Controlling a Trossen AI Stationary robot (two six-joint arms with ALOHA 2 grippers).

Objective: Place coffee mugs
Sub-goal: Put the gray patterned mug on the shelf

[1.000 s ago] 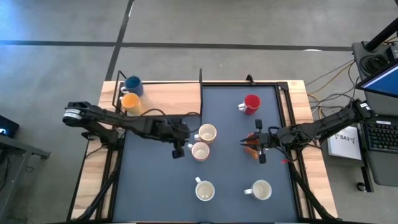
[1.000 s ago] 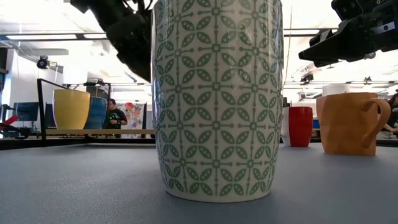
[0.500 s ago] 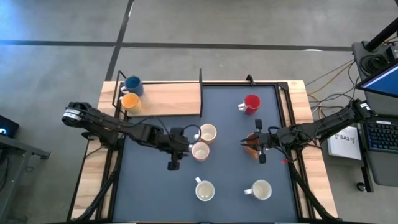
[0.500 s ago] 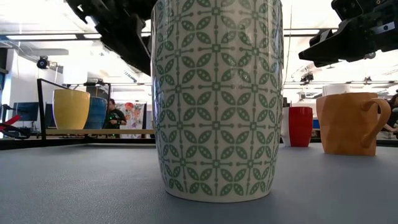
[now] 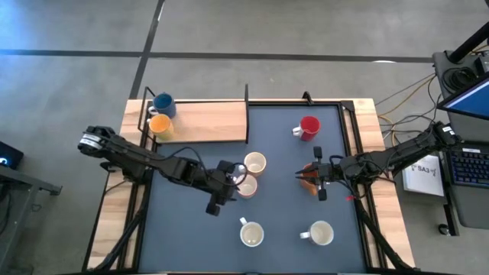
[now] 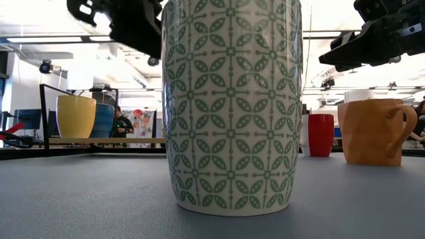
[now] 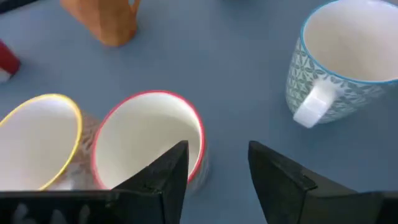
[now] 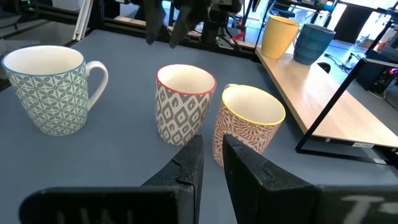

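Reaching: left gripper [image 5: 219, 200], fingers spread, hangs at seven o'clock of the red-rimmed mug [image 5: 246, 186] at table centre. Next: straddle its rim, close. Right gripper [image 5: 319, 182], fingers narrowly parted, waits over the orange mug [image 5: 308, 176].

A dark mat [image 5: 279, 221] is covering most of the table [image 5: 206, 122], leaving a pale wooden strip showing along both the left and right sides. A keyboard [image 5: 467, 166] is sitting off beside it, cables [image 5: 405, 99] trailing across the concrete floor [image 5: 229, 30].
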